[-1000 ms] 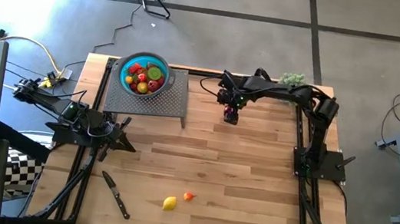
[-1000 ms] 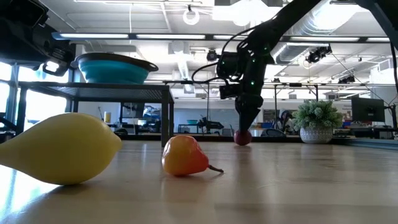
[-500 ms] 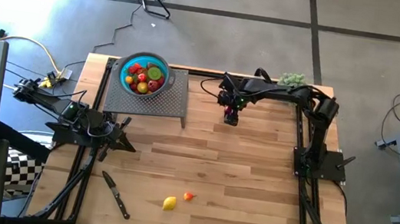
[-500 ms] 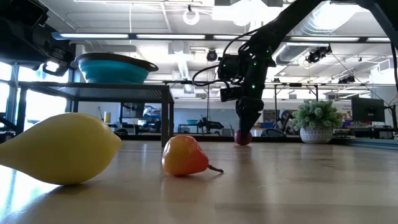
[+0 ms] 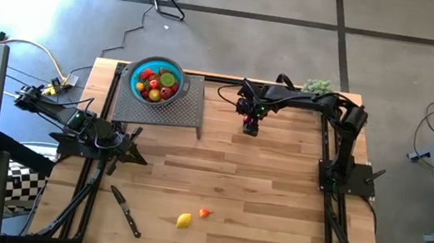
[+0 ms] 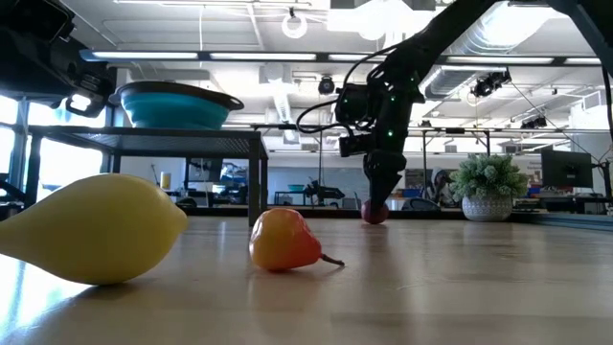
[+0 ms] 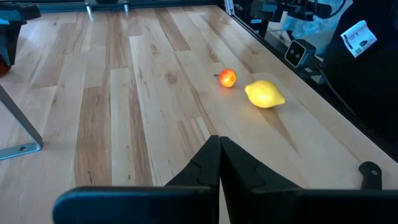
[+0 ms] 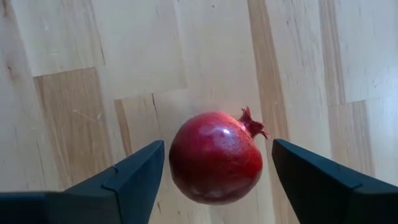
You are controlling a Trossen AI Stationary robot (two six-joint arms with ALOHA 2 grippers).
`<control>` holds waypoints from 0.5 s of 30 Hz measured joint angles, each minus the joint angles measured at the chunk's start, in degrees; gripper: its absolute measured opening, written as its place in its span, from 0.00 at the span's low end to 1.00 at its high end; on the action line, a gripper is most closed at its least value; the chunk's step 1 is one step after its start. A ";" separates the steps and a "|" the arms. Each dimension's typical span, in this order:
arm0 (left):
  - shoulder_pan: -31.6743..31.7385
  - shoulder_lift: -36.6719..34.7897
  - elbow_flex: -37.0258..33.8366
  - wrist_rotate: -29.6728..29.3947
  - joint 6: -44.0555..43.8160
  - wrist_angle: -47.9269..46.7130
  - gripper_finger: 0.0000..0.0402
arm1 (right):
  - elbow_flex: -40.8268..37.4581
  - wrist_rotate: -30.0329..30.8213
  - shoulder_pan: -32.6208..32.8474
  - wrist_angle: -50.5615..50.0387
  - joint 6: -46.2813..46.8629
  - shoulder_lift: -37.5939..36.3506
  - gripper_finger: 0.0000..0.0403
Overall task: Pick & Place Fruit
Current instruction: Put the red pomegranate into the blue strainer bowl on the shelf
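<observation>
Pomegranate framed for the pick

Left gripper (image 7: 219,163) waits with fingers pressed together at the table's left edge. Well ahead of it lie a lemon (image 7: 265,94) and a small orange fruit (image 7: 227,78). Bowl (image 5: 157,81) sits on its stand, already holding several fruits (the drop spot, likely). Right gripper (image 8: 217,163) hangs spread wide, its fingers either side of the pomegranate (image 8: 216,157) on the wood, probably ready to close.

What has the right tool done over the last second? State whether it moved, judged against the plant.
Yes, slightly. In the low view the right tool dipped a little toward the red fruit, while its sideways spacing from the potted plant looks unchanged.
</observation>
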 joint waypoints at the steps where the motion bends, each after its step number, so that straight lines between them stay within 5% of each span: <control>1: 0.02 -0.02 0.00 -0.01 0.00 0.01 0.00 | 0.00 0.03 0.00 0.00 0.02 0.02 0.71; 8: 0.00 -0.02 0.00 -0.01 0.00 0.02 0.00 | 0.00 0.01 0.00 0.00 0.09 0.02 0.57; 15: 0.01 0.00 0.00 -0.01 0.00 0.01 0.00 | 0.02 0.01 0.00 0.00 0.09 0.01 0.54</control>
